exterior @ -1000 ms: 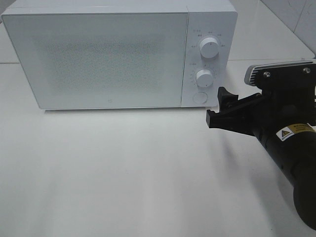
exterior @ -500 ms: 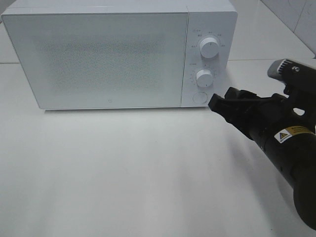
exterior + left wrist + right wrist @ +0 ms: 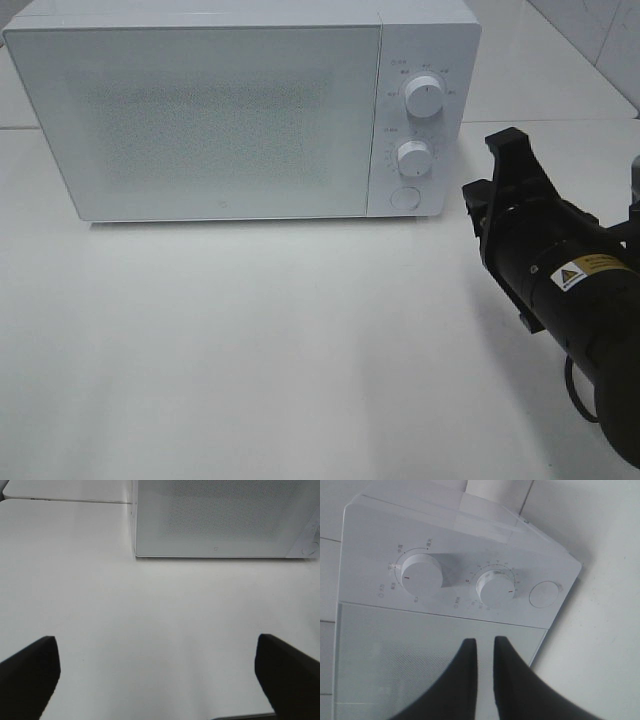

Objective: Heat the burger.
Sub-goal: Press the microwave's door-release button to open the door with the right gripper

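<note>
Microwave (image 3: 220, 120) from high up: door closed, speckled panel hiding the inside, so the burger's place I cannot tell. Left wrist: left gripper (image 3: 155, 642) spread wide, empty, fingers cropped. Right wrist: right gripper (image 3: 485, 642) nearly closed, gripping nothing.

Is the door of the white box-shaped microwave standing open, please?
No, the white microwave has its door flush with the knob panel.
</note>
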